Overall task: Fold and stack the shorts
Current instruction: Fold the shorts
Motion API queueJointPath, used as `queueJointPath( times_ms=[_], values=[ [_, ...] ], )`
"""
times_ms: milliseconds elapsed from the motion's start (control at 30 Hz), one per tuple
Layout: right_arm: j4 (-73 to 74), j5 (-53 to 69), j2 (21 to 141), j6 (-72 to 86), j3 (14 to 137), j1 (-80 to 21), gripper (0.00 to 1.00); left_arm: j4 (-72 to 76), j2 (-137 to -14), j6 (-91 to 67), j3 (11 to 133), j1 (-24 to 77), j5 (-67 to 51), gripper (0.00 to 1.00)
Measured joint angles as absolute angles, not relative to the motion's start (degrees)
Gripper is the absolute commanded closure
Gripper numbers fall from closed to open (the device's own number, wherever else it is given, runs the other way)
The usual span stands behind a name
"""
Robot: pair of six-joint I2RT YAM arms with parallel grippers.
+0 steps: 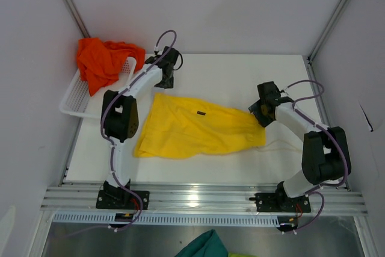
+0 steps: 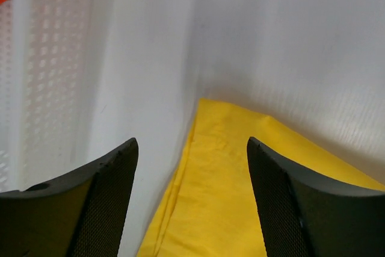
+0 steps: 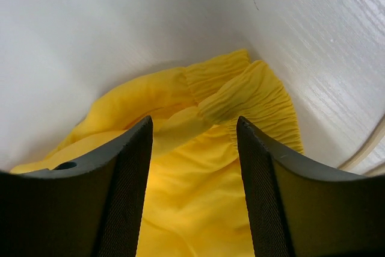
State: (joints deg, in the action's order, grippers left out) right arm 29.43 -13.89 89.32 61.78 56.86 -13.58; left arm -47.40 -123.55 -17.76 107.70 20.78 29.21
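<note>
1. Left gripper (image 2: 192, 148) is spread wide and empty over the 11 o'clock corner of the yellow shorts (image 1: 192, 127); right gripper (image 3: 194, 127) is less wide and empty, jaws either side of the gathered waistband (image 3: 240, 94) at the 3 o'clock end
2. That pair lies mostly flat mid-table (image 1: 240, 76); the orange shorts (image 1: 102, 61) sit bunched in the basket (image 1: 72, 103) at 10 o'clock
3. Both pairs look thin, light and limp, so I judge they will sag when lifted, slide on the smooth top and wrinkle if dragged
4. Likely best holds are the thicker elastic waistband at 3 o'clock and the doubled hem edge at 11 o'clock, pinched low to catch both layers
5. One drawstring (image 1: 283, 144) trails at 4 o'clock and may snag; the basket wall crowds the 11 o'clock corner; a teal cloth (image 1: 201, 248) at 6 o'clock lies off the table, out of the way
</note>
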Motion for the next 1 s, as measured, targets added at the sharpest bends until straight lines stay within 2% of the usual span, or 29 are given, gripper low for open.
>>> queueJointPath(
  times_ms=[133,200,300,400,533,600,667,833,1000],
  values=[
    [28.88,-12.75,87.35,57.93,58.02,-12.78,0.36,-51.11,-119.94,-20.53,107.44,20.71,32.47,0.24],
    [28.53,-11.99,86.41,55.40,58.39,-12.36,0.26,-51.07,-116.51,-21.12,105.21,21.08,32.62,0.24],
    [28.51,-10.09,85.12,51.40,58.98,-11.44,0.25,-50.00,-109.19,-21.41,98.41,23.27,32.49,0.25],
    [28.12,-6.15,84.71,46.48,60.05,-8.97,0.25,-47.57,-102.85,-21.37,92.38,29.23,31.68,0.25],
    [27.44,-0.64,84.07,39.31,60.10,-5.06,0.23,-40.10,-95.77,-20.47,83.77,42.26,27.55,0.24],
    [26.61,2.11,83.26,35.97,59.48,-3.16,0.26,-36.58,-94.02,-20.18,80.84,46.87,23.75,0.24],
    [25.04,4.89,82.06,33.21,58.08,-1.67,0.33,-34.33,-94.00,-19.92,80.29,48.03,19.86,0.25],
    [23.24,9.17,80.53,28.03,54.37,-0.40,0.33,-30.52,-98.17,-19.94,82.65,47.09,13.93,0.26],
    [21.06,12.47,80.58,22.46,52.23,-1.45,0.24,-30.06,-107.85,-20.36,87.90,47.16,12.58,0.26]
  ],
)
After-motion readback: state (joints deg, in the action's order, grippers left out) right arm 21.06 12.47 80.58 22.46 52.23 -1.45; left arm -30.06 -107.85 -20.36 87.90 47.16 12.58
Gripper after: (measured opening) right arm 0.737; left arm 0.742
